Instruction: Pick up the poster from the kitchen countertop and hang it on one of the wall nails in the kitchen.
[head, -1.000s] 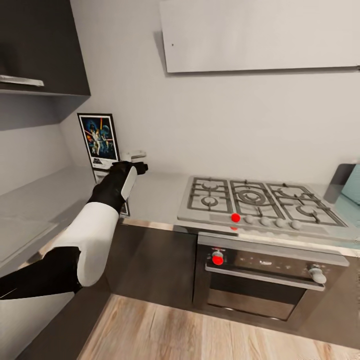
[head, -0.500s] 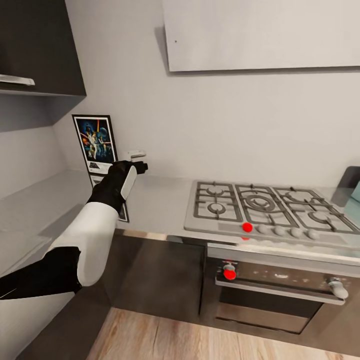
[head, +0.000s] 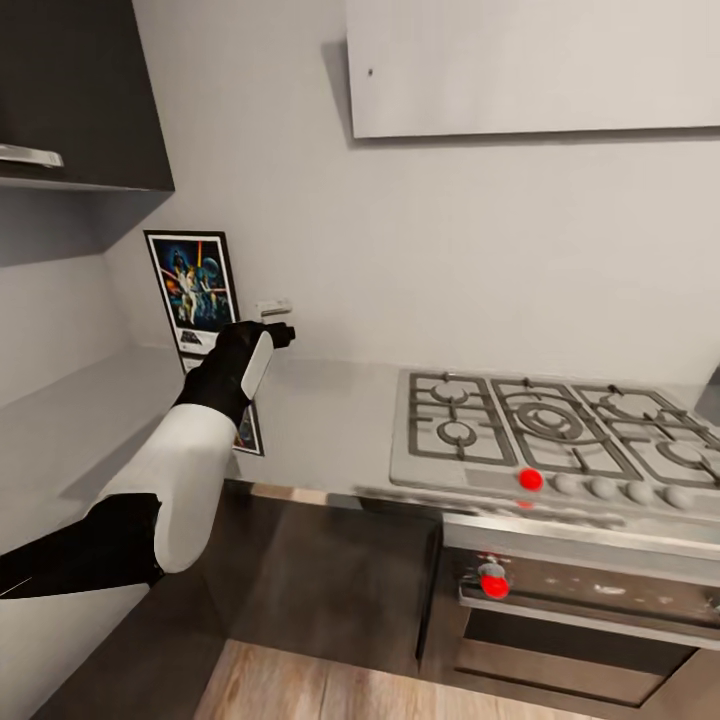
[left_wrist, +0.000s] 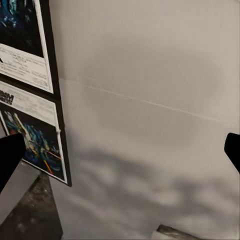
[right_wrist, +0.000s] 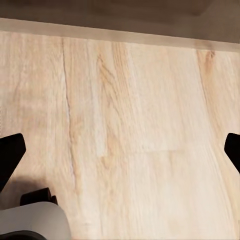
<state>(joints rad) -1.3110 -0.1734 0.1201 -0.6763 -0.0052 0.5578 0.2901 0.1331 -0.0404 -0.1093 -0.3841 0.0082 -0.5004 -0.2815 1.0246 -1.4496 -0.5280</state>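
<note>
The poster (head: 192, 290) stands upright against the wall at the back left of the light-grey kitchen countertop (head: 330, 420), which mirrors it. My left gripper (head: 277, 320) hovers just right of the poster, close to the wall and above the worktop. In the left wrist view the poster (left_wrist: 22, 40) sits off to one side, and the left gripper (left_wrist: 120, 150) is open, its dark fingertips (left_wrist: 10, 155) wide apart with only wall and worktop between them. In the right wrist view my right gripper (right_wrist: 120, 150) is open over the wooden floor (right_wrist: 130, 110).
A steel gas hob (head: 550, 430) lies in the worktop to the right, with an oven (head: 580, 600) under it. A dark upper cabinet (head: 80, 90) hangs at the left. A pale wall panel (head: 530, 65) carries a small dark dot (head: 371, 72).
The whole view has shifted, so the hob and oven now sit further right and lower. My left gripper stays beside the poster, still open.
</note>
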